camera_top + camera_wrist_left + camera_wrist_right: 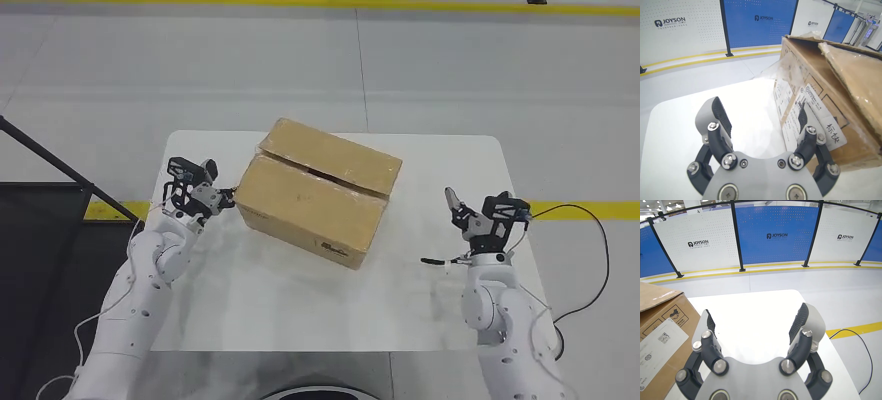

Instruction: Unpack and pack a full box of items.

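Observation:
A brown cardboard box [318,190] stands on the white table [280,300], its two top flaps down with a seam between them. My left gripper [196,190] is open just off the box's left end, one finger close to the white labels on that box [810,91] face. Nothing is between its fingers [721,115]. My right gripper [478,212] is open over bare table at the right, well apart from the box [660,328], and holds nothing. The box's contents are hidden.
A small dark object [432,261] sticks out from my right arm's wrist. A black cable [585,215] runs off the table's right side. Bare table lies in front of the box. A fence of white and blue panels [761,237] stands beyond the floor.

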